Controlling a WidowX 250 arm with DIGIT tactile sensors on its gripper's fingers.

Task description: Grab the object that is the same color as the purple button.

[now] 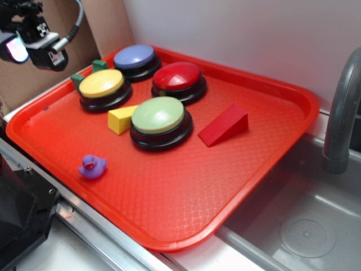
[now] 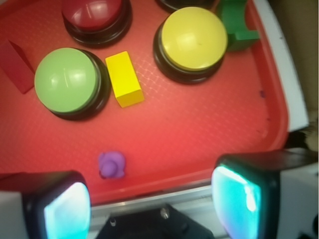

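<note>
- Red tray [image 1: 265, 169]: holds everything, set beside a sink basin at the right, probably to keep the small pieces from rolling off.
- Gripper [image 2: 152, 201]: raised off the tray's left corner in the exterior view, wide open, nothing between its two glowing pads [image 2: 67, 211]; likely parked high to give the wrist camera a full look down.
- Purple button [image 1: 134, 56]: far back of the tray, dome periwinkle on a black base; serves only as the colour cue, not to be pressed.
- Red button [image 1: 177, 76], yellow button [image 1: 101, 83], green button [image 1: 158, 115]: clustered mid-tray, well apart from the target.
- Red wedge [image 1: 224, 125]: right of the green button, out of the way.
- Yellow block [image 1: 120, 119]: touching or just beside the green button; nearest distractor, wrong colour.
- Green block [image 2: 235, 22]: tucked behind the yellow button.
- Purple duck [image 1: 92, 166]: alone near the tray's front edge, upright, open floor all round; sits between the pads but nearer the left one in the wrist view, so needs a sideways shift before a descent. Close to the rim, which may crowd one finger.
</note>
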